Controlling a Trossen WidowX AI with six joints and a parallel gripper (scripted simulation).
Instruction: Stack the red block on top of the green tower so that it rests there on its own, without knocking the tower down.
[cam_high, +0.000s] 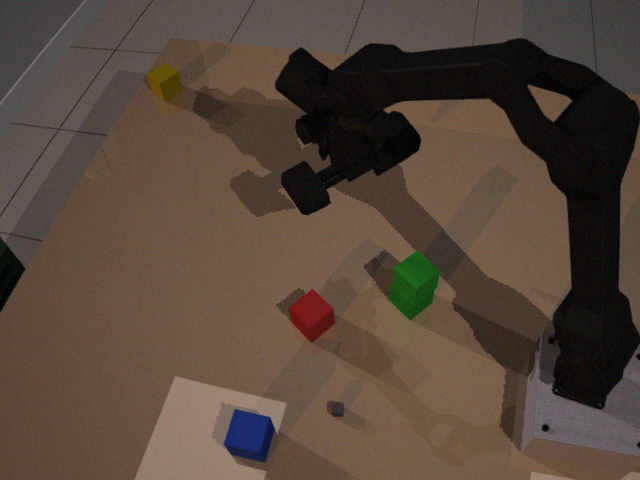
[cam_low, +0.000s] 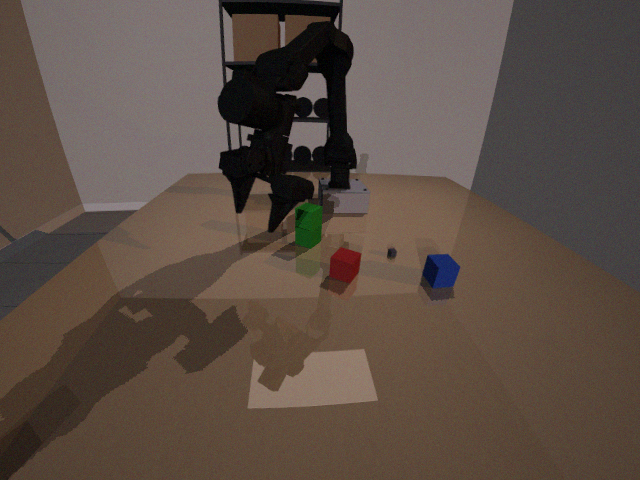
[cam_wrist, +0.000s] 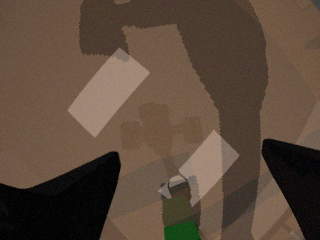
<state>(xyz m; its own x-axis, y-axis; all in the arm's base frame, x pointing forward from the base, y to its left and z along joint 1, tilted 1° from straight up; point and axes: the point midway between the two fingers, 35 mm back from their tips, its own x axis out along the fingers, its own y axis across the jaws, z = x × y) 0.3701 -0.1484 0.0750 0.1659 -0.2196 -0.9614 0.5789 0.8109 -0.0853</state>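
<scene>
Top view: released claw, red block yet to be picked up

The claw (cam_high: 353, 162) (cam_low: 254, 221) (cam_wrist: 194, 154) hangs spread wide with nothing between its fingers. The red block (cam_high: 311, 314) (cam_low: 344, 265) sits on the tabletop, outside the wrist view and farther from the claw than the two-block green tower (cam_high: 413, 289) (cam_low: 308, 227) (cam_wrist: 181, 232), which stands upright near it.

The likeliest trouble is a low sideways sweep toward the red block: a spread finger could clip the tower. Coming down off-centre might push the block instead of straddling it. Later, an off-centre release or pressing too hard could topple the stack.

No container figures in the job. Beyond the claw, the exterior view shows cardboard boxes (cam_low: 255, 37) on a shelf rack (cam_low: 281, 7); I cannot tell their contents.
</scene>
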